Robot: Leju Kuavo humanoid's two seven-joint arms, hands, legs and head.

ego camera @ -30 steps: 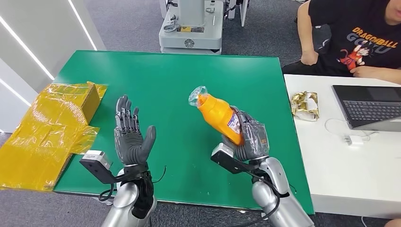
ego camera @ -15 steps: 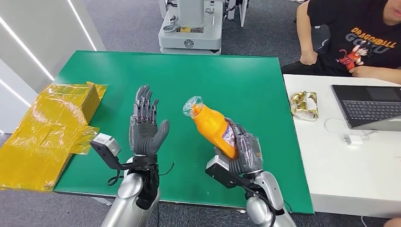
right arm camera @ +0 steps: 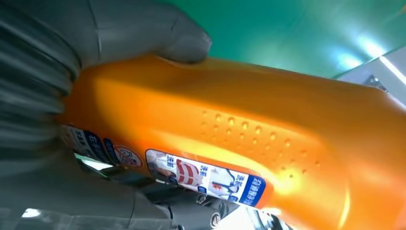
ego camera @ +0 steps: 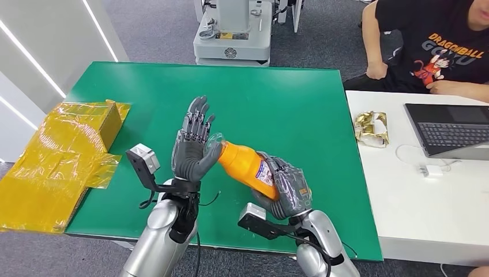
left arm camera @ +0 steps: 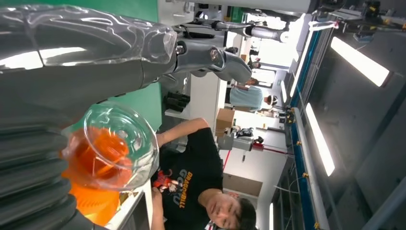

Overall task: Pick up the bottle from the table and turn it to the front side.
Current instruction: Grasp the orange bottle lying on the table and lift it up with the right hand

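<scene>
1. Box (ego camera: 69,124): one, wrapped in yellow film, lay at the left edge of the table (ego camera: 300,104), well apart from the bottle.
2. Left hand (ego camera: 193,147): one, held upright with fingers spread and grasping nothing; its palm met the bottle's clear cap.
3. Bottle (ego camera: 245,167): one, orange, lifted above the table's near middle and tilted almost level, cap toward the left hand, label strip turned toward the right hand.
4. Right hand (ego camera: 285,187): one, wrapped around the bottle's lower body, holding it firmly.
5. Foil wrapper (ego camera: 372,128): one, on the white desk to the right of the table.
6. Laptop (ego camera: 450,130): one, further right.
7. Person (ego camera: 438,46): one, seated beyond the desk.
8. Risk, as judged: the smooth, rounded bottle could slip or roll during the turn if the left hand pushed on the cap before closing round it; the right hand letting go early would drop it onto the table.
</scene>
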